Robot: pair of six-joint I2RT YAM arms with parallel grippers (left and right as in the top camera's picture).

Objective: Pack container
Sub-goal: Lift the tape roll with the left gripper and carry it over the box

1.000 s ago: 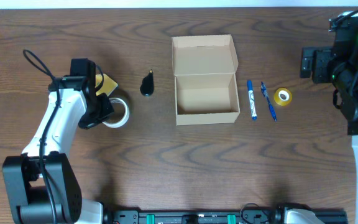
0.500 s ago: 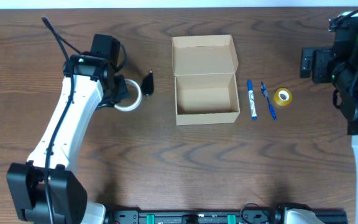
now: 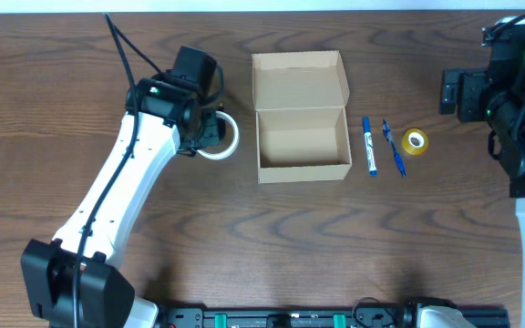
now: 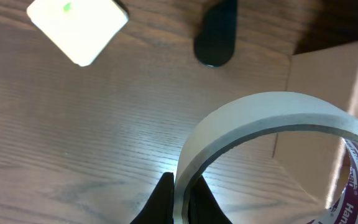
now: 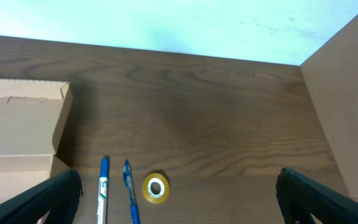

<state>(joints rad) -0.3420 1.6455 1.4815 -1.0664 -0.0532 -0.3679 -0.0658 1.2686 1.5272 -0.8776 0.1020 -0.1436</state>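
Now the left gripper (image 4: 180, 198), pinching the tape roll (image 4: 272, 112) by its wall, has carried it from the table's (image 3: 244, 237) left side almost to the box (image 3: 303, 170); the right gripper (image 5: 179, 199) idles, spread wide.

Robot lab bench
A left arm (image 3: 117, 191) and right arm (image 3: 522, 109) flank a wood-grain worktop (image 3: 244, 237), with a mounting rail (image 3: 290, 319) along its edge.
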